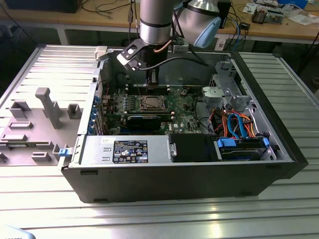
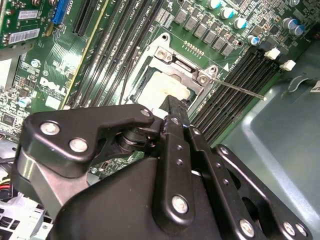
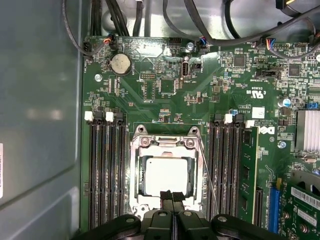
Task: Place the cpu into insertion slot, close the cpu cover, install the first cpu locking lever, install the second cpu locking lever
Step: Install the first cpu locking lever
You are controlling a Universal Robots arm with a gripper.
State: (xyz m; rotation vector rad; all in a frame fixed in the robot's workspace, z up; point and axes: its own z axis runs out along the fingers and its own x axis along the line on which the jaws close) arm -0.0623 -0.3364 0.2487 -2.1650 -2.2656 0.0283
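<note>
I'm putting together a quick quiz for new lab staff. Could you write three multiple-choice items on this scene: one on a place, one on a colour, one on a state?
1. Where is the cpu?
A in the insertion slot
B in the hand
C on the circuit board beside it

2. What colour is the circuit board?
A red
B green
C white

3. How are the hand's fingers?
A spread wide
B clamped on the cpu
C shut together

Answers:
1 A, the silvery chip lies inside the slot's rim.
2 B, the board is green in all three views.
3 C, the fingertips meet in the first wrist view.
</note>
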